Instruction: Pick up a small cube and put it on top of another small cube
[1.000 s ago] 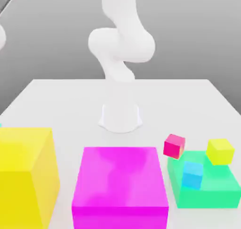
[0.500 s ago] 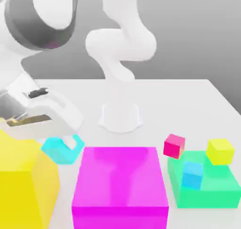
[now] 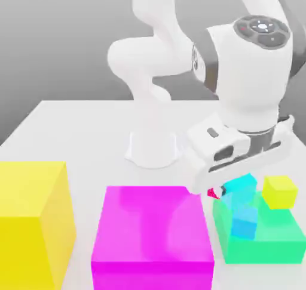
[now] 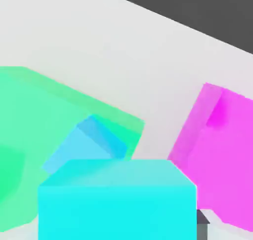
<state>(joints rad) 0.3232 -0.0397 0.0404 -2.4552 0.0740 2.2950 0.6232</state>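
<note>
My gripper [image 3: 240, 186] hangs over the green block [image 3: 281, 238] at the exterior view's right, shut on the small cyan-turquoise cube [image 3: 244, 183]. In the hand view that cube [image 4: 117, 199] sits close to the camera. Just below and beyond it, the bluer sky-blue small cube [image 3: 245, 222] [image 4: 84, 146] rests on the green block [image 4: 44, 110]. The held cube hovers slightly above the sky-blue one, a little off to the side, with a small gap.
A small yellow cube [image 3: 279, 191] sits on the green block's far right corner. A small pink cube [image 3: 211, 193] peeks out behind the hand. A big magenta block [image 3: 152, 232] [image 4: 222, 150] and a big yellow block [image 3: 33, 220] stand in front.
The arm has swung from the exterior view's left, by the yellow block, across to the right, carrying the cyan cube to just above the green block.
</note>
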